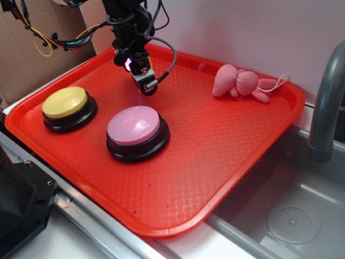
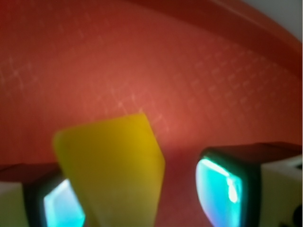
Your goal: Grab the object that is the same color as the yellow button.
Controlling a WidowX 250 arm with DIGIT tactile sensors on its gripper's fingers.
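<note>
The small flat yellow rectangular block (image 2: 111, 172) sits between the fingers of the black WidowX gripper (image 2: 142, 191), leaning toward the left pad (image 2: 61, 205) and standing clear of the right pad (image 2: 220, 189), with red tray showing in the gap on that side. Its long axis runs roughly up and away from the wrist camera, tilted a little to the left. The jaws are spread, with nothing pinched yet (whether the left pad actually touches the block is too blurred to tell). In the exterior view the gripper (image 1: 144, 81) hangs low over the far left part of the red textured plastic tray (image 1: 215, 162), and the block is hidden behind it. The round yellow-domed push button on a black base (image 1: 66, 102) lies well apart, toward the tray's near left. The coming squeeze probably needs the block centred, or the left finger will push it sideways first.
</note>
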